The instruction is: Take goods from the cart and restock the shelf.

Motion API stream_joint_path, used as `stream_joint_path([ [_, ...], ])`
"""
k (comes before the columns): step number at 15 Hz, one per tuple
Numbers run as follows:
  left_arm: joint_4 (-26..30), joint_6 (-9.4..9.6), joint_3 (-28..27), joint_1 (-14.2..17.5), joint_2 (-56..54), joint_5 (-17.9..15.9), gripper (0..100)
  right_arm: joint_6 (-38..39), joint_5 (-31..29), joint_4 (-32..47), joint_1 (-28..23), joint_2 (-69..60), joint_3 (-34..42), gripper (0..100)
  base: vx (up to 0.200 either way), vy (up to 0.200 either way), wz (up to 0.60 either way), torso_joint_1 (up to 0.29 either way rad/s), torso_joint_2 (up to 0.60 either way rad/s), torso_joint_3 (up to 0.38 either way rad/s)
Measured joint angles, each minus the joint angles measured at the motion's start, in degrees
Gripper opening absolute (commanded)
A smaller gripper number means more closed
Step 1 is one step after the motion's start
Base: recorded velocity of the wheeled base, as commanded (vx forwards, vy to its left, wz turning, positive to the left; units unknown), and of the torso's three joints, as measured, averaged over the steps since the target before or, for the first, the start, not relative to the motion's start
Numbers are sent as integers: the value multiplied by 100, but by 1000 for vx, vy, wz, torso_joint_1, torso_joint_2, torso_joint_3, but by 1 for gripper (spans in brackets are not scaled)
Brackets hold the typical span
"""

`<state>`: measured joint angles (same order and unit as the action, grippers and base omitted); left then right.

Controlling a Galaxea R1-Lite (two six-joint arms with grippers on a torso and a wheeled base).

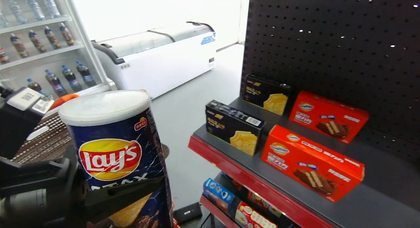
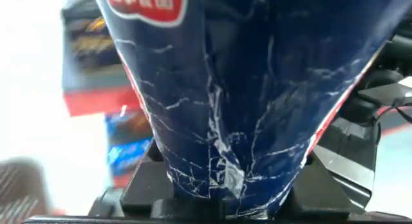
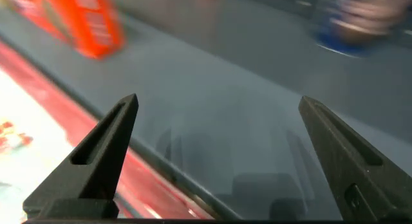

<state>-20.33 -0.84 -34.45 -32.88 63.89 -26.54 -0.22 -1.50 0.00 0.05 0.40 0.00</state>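
On my head feed the left gripper (image 2: 232, 188) is clamped on a chip canister (image 1: 115, 149), one black finger (image 1: 128, 190) crossing the lower part of its front. The canister stands upright with its long axis close to vertical, its white plastic lid (image 1: 105, 106) on top and the printed face turned toward the camera. That face is dark blue with pale crackle lines and carries a round red and yellow logo with white lettering, plus a small red badge near the lid. It is held beside the cart (image 1: 42, 139), whose perforated basket wall shows behind it, and is well apart from the shelf (image 1: 377, 195). The shelf has a grey deck with a red front lip and a black pegboard back (image 1: 328, 34). On the deck lie two dark boxes (image 1: 234, 126) picturing yellow biscuits, one with a white barcode sticker on top, and just beside them two orange-red boxes (image 1: 311, 162) picturing chocolate-coated cake. The right gripper (image 3: 222, 153) hangs over the grey deck near its red lip, fingers spread wide with nothing between them. Its feed is blurred, and a bluish shape (image 3: 367, 18) farther back is something I cannot identify.
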Motion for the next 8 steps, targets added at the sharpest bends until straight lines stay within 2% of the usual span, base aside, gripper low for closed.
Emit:
stream_joint_path([
  [5,-7,13,-59,-339,-17,-15,0,-2,0,0,-5,0,0,100,0,0,-600,2,4,2],
  [8,-9,55,-59,-417,-17,-11,0,-7,2,0,-10,0,0,100,0,0,-600,2,-1,2],
])
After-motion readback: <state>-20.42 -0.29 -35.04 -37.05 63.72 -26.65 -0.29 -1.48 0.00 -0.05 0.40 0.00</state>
